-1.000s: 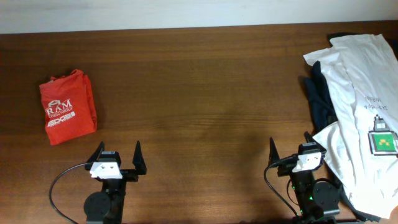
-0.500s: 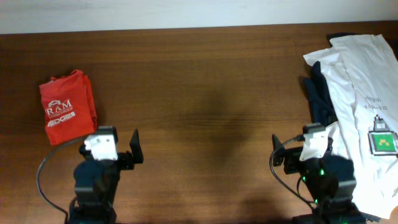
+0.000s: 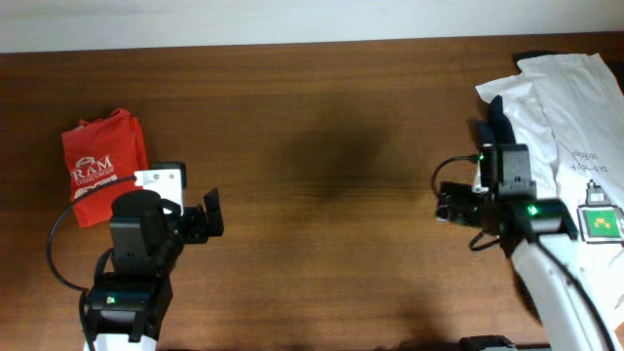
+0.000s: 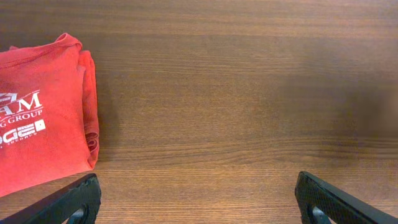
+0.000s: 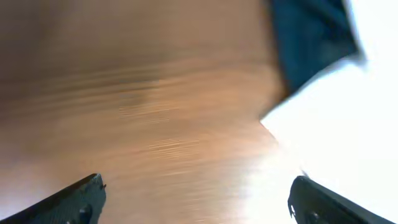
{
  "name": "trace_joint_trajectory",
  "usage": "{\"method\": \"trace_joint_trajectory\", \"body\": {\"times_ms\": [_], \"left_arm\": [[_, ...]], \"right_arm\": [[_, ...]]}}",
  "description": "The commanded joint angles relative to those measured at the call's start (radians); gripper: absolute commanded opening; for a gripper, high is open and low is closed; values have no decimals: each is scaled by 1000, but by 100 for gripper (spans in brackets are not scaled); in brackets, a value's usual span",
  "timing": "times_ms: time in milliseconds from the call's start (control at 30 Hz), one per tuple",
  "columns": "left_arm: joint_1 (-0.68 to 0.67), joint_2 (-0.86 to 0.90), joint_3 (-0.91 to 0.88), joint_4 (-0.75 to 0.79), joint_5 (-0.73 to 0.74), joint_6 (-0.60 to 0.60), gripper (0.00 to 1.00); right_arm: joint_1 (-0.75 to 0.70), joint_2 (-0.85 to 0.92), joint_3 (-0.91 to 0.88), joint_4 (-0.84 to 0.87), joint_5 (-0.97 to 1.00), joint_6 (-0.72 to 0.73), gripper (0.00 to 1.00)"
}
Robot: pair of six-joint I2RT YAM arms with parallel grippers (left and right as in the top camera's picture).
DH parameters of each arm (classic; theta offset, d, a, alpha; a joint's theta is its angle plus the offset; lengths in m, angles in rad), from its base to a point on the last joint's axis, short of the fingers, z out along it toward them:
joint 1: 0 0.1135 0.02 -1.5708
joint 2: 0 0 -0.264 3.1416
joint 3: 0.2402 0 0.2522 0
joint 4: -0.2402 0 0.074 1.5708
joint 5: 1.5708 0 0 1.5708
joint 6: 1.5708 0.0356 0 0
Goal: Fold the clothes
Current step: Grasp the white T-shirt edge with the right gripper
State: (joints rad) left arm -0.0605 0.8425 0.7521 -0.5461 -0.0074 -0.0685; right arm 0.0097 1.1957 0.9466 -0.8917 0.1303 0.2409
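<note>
- Worktop [image 3: 331,146]: dark brown wood grain; pale wall [image 3: 292,19] strip along the top edge.
- Red T-shirt [image 3: 105,168]: folded, white lettering, left of frame.
- White T-shirt [image 3: 575,107]: green square print, spread at the right edge over a navy garment [image 3: 497,122].
- Left pincer [image 4: 199,202]: spread wide, holding nothing, just right of the red one.
- Right pincer [image 5: 199,199]: spread wide, holding nothing, at the white shirt's left edge; wrist view blurred.

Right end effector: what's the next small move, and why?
Probably ease the right end effector, open over bare table, across and down onto the near edge of the white T-shirt and pinch it. That shirt lies crumpled and unfolded over a navy shirt, while the red T-shirt already sits folded.
</note>
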Motion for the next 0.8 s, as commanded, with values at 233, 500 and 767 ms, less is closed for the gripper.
{"method": "trace_joint_trajectory", "body": {"times_ms": [233, 500, 767], "left_arm": [[4, 0, 25, -1, 11, 9, 99], [4, 0, 25, -2, 11, 9, 99], [4, 0, 25, -1, 11, 9, 99]], "right_arm": [[-185, 431, 16, 50, 144, 184, 79], [-189, 560, 12, 200, 222, 188, 75], [-288, 565, 7, 186, 209, 191, 52]]}}
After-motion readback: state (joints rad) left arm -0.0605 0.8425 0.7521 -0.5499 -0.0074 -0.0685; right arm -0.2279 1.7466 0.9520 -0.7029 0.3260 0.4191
